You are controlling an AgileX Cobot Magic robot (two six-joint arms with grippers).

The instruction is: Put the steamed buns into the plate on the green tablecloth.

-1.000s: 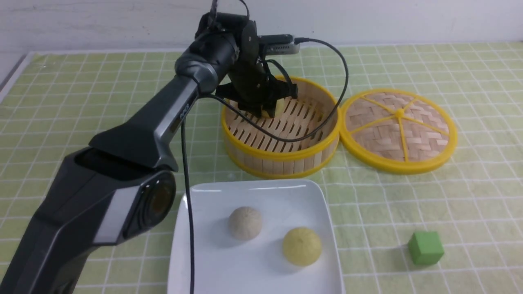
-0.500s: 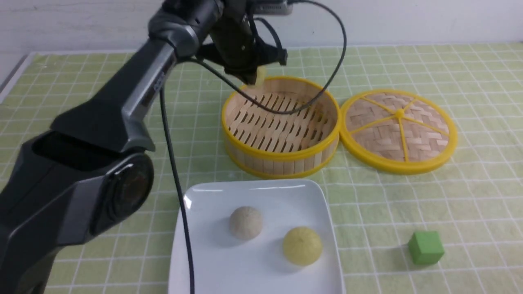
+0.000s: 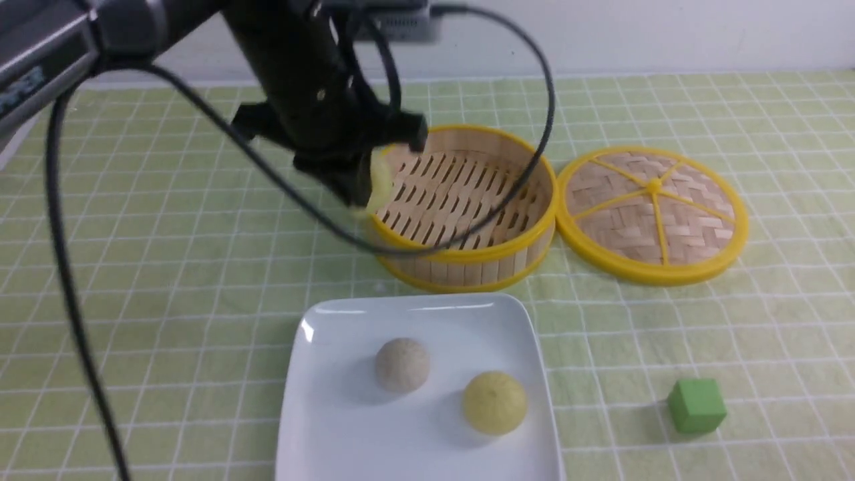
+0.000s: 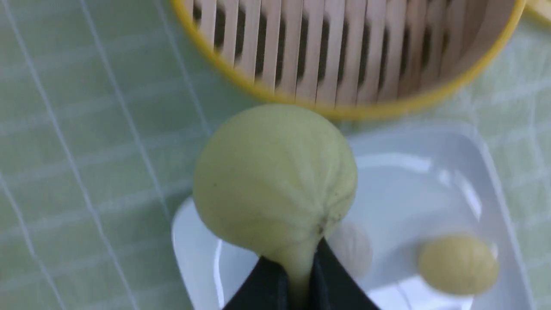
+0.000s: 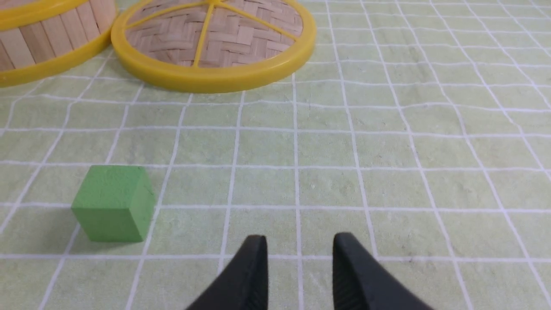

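Observation:
My left gripper (image 3: 366, 194) is shut on a pale yellow steamed bun (image 3: 381, 180) and holds it in the air by the near left rim of the bamboo steamer (image 3: 467, 200). In the left wrist view the bun (image 4: 275, 181) fills the middle, pinched between the black fingertips (image 4: 333, 280). The white square plate (image 3: 334, 414) lies near the front on the green tablecloth (image 3: 167, 280). It holds a greyish-white bun (image 3: 401, 364) and a pale yellow bun (image 3: 495, 403). My right gripper (image 5: 299, 249) hangs low over the cloth, its jaws a little apart and empty.
The woven steamer lid (image 3: 651, 214) lies flat to the right of the steamer. A green cube (image 3: 696, 405) sits on the cloth right of the plate; it also shows in the right wrist view (image 5: 112, 202). The left arm's cable (image 3: 548, 113) loops over the steamer.
My left gripper has lifted the pale yellow bun out of the steamer and carried it left and toward the front, past the steamer's rim. The buns on the plate have not moved.

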